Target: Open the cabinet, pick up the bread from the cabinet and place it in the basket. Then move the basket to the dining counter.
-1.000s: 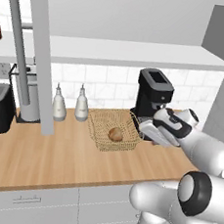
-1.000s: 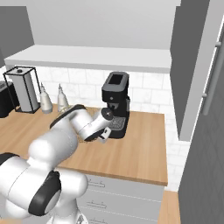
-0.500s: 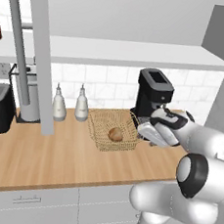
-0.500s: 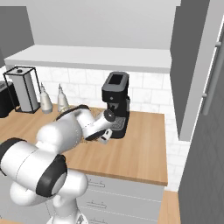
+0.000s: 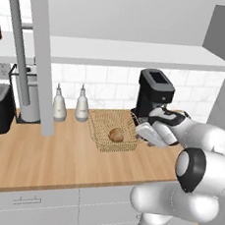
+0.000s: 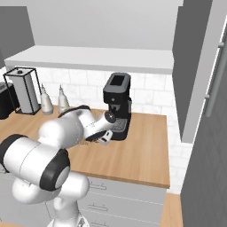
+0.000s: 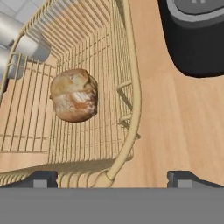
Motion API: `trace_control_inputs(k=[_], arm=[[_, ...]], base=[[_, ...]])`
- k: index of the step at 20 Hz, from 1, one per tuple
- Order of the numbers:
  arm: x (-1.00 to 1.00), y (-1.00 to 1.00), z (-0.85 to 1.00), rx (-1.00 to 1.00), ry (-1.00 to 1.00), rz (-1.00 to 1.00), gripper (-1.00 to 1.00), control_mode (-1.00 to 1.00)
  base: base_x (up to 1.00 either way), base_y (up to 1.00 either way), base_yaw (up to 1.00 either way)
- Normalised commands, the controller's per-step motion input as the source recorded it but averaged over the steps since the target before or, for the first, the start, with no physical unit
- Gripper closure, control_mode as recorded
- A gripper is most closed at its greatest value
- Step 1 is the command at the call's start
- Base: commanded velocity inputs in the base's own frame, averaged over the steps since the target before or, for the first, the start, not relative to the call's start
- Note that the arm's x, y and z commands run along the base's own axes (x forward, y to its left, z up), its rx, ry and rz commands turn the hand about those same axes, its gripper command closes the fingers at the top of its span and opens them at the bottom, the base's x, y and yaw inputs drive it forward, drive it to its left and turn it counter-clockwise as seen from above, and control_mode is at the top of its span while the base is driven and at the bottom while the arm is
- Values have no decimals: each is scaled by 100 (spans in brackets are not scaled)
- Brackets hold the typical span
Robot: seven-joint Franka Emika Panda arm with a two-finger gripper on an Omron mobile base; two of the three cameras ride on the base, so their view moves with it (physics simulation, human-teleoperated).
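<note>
**Arm bent low, jaws spread wide**

We saw the white arm point(image 5: 198, 159) folded forward from its base, elbow raised and forearm reaching down and leftward. The gripper point(image 7: 111, 178) hung tilted downward, its two dark fingertips point(image 7: 41, 178) set far apart, clasping nothing between them.

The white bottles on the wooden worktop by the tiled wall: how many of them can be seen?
2. The left bottle and the right bottle stand side by side against the tiles, between the metal canister rack and the basket. Others may be hidden behind the open cabinet door.
</note>
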Motion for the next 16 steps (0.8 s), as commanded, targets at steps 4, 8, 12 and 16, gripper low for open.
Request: trace_control_inputs(k=[4,8,12,16], arm=[[7,13,-3,0,0,0,-100,-100],[17,3,-9,0,0,0,-100,-100],[25,2,-8,0,0,0,-100,-100],[17,13,-9,0,0,0,-100,-100]], base=[[0,0,0],[0,0,0],[0,0,0],[0,0,0]])
